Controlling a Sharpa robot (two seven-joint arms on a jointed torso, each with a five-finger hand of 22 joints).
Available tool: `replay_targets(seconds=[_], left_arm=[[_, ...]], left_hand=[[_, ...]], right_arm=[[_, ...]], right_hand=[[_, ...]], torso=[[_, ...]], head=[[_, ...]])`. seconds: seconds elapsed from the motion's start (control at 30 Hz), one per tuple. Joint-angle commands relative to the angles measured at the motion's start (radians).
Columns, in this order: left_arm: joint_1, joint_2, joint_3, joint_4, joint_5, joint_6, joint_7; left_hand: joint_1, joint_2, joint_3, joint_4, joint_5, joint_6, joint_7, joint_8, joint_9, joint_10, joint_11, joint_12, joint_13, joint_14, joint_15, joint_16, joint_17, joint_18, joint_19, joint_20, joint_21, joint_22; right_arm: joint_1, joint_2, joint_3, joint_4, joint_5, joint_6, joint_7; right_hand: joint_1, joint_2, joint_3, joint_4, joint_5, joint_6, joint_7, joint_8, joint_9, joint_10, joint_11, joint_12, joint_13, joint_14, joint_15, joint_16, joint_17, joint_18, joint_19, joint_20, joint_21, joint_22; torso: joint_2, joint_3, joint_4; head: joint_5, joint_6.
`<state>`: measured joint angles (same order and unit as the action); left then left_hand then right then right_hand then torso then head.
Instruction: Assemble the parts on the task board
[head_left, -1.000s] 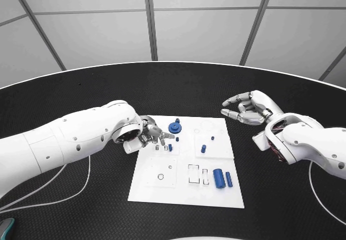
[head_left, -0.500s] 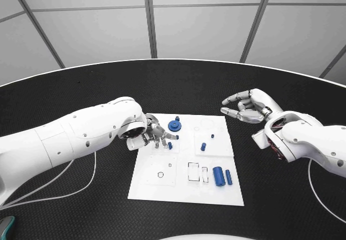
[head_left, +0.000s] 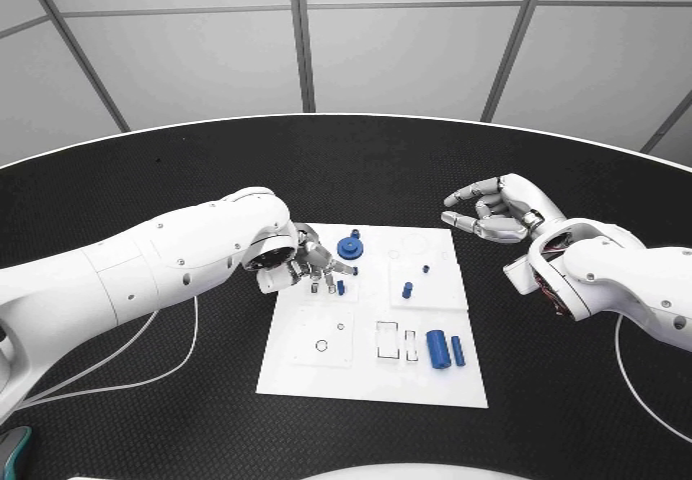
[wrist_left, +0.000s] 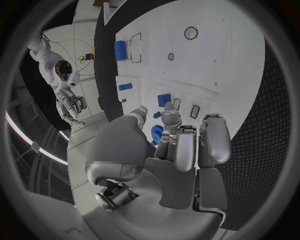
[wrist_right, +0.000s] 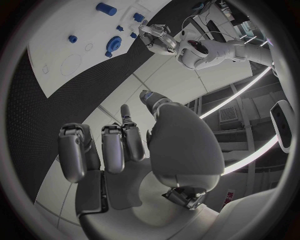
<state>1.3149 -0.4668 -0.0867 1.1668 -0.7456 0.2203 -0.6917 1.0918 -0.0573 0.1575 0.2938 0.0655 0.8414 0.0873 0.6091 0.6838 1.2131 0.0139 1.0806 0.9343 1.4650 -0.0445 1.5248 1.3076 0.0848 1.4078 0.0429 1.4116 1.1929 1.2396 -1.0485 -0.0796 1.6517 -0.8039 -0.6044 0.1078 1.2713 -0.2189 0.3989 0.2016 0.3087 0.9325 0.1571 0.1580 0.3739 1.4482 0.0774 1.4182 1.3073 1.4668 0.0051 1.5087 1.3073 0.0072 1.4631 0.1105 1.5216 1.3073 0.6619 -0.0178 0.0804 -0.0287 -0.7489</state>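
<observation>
Black textured table (head_left: 173, 400) carries the white task board (head_left: 368, 375) at frame centre, looking wider than tall; two blue cylinders (head_left: 444, 353) lie side by side at its lower right, pointing up-down, and a blue round part (head_left: 349, 250) stands near the top edge. Left hand (head_left: 310, 265) hovers over the board's upper left, fingers apart, holding nothing; the left wrist view adds a small blue block (wrist_left: 164, 99) just past the fingertips (wrist_left: 170, 115). Right hand (head_left: 490, 212) sits off the board, upper right, fingers loosely curled apart and empty in the right wrist view.
</observation>
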Motion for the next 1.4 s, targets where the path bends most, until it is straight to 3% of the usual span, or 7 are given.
replay_targets(seconds=[0.03,0.73,1.4], left_arm=[[0.0,0.007,0.0,-0.01,0.0,0.006,0.0],[0.0,0.039,0.0,-0.054,0.0,0.035,-0.004],[-0.001,0.056,-0.001,-0.078,-0.002,0.06,-0.013]], left_hand=[[0.016,-0.001,-0.001,-0.003,0.004,-0.007,0.0,0.006,0.003,-0.008,-0.001,0.001,-0.002,0.077,-0.007,-0.005,0.159,-0.013,0.008,0.0,0.006,0.003],[0.043,0.001,0.011,-0.004,0.006,-0.012,0.0,0.006,0.011,-0.012,-0.001,0.0,-0.007,0.077,-0.007,-0.006,0.157,-0.013,0.008,0.0,0.009,0.007],[0.052,0.003,0.016,-0.004,0.006,-0.013,0.0,0.006,0.013,-0.012,-0.001,0.001,-0.007,0.077,-0.007,-0.006,0.157,-0.014,0.008,0.0,0.01,0.009]], right_arm=[[0.0,0.0,0.0,0.001,0.0,0.0,0.0],[0.0,0.004,0.0,0.0,0.0,0.004,-0.003],[0.0,0.004,0.0,-0.001,0.0,0.007,-0.005]], right_hand=[[0.004,0.003,-0.003,0.001,0.005,-0.004,0.001,0.003,0.002,-0.002,-0.005,-0.007,0.139,0.072,-0.007,-0.006,0.145,0.019,0.044,-0.006,-0.005,0.14],[0.007,0.004,-0.002,0.0,0.013,-0.005,0.001,0.003,0.002,-0.002,-0.005,-0.008,0.138,0.072,-0.007,-0.007,0.144,0.019,0.043,-0.006,-0.007,0.138],[0.007,0.005,-0.001,0.0,0.016,-0.005,0.001,0.004,0.002,-0.002,-0.005,-0.007,0.139,0.072,-0.007,-0.007,0.144,0.019,0.043,-0.006,-0.007,0.138]], torso=[[0.001,-0.0003,-0.0012],[0.001,0.002,-0.0006],[-0.001,0.0018,0.0012]], head=[[0.0,-0.004],[-0.001,-0.019],[-0.004,-0.032]])
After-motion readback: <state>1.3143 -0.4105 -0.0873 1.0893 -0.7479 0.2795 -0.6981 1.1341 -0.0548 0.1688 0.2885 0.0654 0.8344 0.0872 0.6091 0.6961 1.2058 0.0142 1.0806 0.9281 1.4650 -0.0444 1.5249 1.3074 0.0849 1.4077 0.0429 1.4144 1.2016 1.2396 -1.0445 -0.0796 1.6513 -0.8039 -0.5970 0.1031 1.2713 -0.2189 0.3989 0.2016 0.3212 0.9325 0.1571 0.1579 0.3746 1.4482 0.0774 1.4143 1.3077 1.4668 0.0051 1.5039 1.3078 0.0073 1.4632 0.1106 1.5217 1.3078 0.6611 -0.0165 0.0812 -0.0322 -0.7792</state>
